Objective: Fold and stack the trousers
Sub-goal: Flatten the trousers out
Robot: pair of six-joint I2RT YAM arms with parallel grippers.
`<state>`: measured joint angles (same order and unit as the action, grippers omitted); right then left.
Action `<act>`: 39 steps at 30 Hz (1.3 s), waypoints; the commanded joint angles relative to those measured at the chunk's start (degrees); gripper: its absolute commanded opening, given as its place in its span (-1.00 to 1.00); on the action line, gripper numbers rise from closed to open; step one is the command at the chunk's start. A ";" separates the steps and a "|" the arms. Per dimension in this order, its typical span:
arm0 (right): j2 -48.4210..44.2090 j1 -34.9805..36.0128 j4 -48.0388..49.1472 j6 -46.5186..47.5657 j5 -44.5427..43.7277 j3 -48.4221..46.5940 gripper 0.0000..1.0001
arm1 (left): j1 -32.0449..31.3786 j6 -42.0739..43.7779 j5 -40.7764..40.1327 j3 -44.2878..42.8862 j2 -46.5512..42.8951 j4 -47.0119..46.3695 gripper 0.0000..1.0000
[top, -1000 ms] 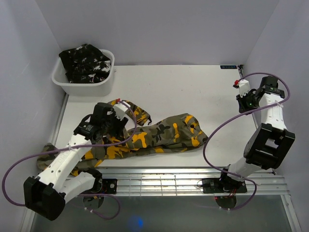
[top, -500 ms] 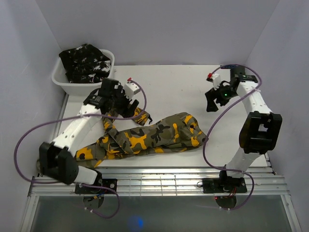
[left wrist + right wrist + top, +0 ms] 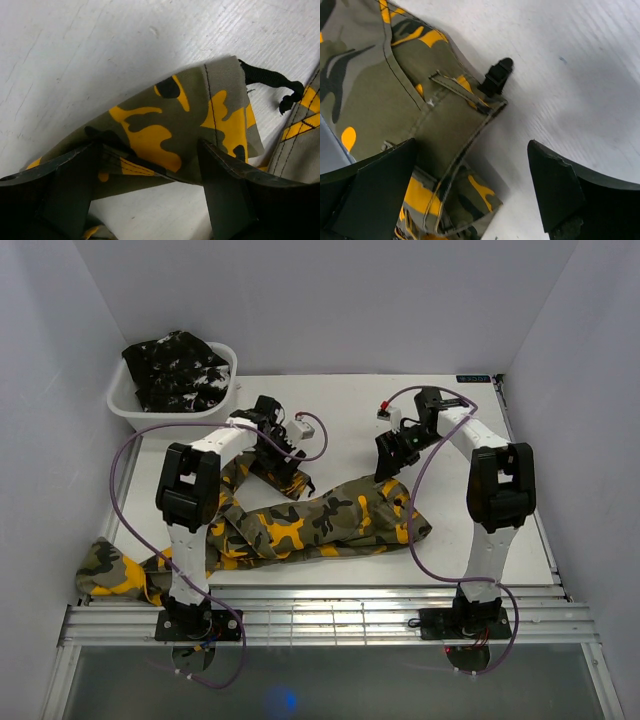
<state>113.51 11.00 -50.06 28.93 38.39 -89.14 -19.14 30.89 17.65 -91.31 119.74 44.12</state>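
Observation:
The olive-grey camouflage trousers (image 3: 320, 520) with orange-yellow patches lie crumpled across the table, one end trailing over the near left edge. My left gripper (image 3: 283, 466) hovers at their far left end. In the left wrist view it (image 3: 150, 172) stands open, its jaws wide astride a cloth edge (image 3: 165, 125). My right gripper (image 3: 391, 464) is over the right end. In the right wrist view it (image 3: 470, 187) is open above a cloth corner (image 3: 435, 115) with a black toggle (image 3: 495, 77). The black white-flecked trousers (image 3: 178, 370) sit in the tub.
The white plastic tub (image 3: 130, 415) stands at the far left corner against the wall. A black drawstring (image 3: 270, 82) lies on the table beside the cloth edge. White walls close in three sides, and a slatted metal rail (image 3: 350, 615) runs along the near edge.
Both arms have swung inward to the olive trousers, the left to their far left end and the right from the far right corner. The right gripper opened; the trousers lie much as before.

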 commanded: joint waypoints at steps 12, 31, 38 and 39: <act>-10.49 0.51 5.15 -2.30 3.71 12.67 -0.84 | -4.59 -10.05 -3.14 9.75 -11.98 -9.84 0.58; -20.26 -4.59 5.51 1.13 2.13 16.54 -0.84 | -14.52 -18.50 -7.88 11.68 -11.74 -11.59 0.60; -24.04 -4.68 5.15 4.12 -0.06 21.02 -0.85 | -16.28 -21.14 -16.50 11.50 -6.02 -14.41 0.32; -24.91 -4.94 5.15 4.47 -0.33 21.55 -0.84 | -16.28 -21.49 -16.85 12.37 -5.84 -14.59 0.24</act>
<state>92.71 6.96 -44.34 30.74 40.10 -68.64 -35.44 10.76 7.49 -80.05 114.13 30.89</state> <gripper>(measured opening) 0.086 0.638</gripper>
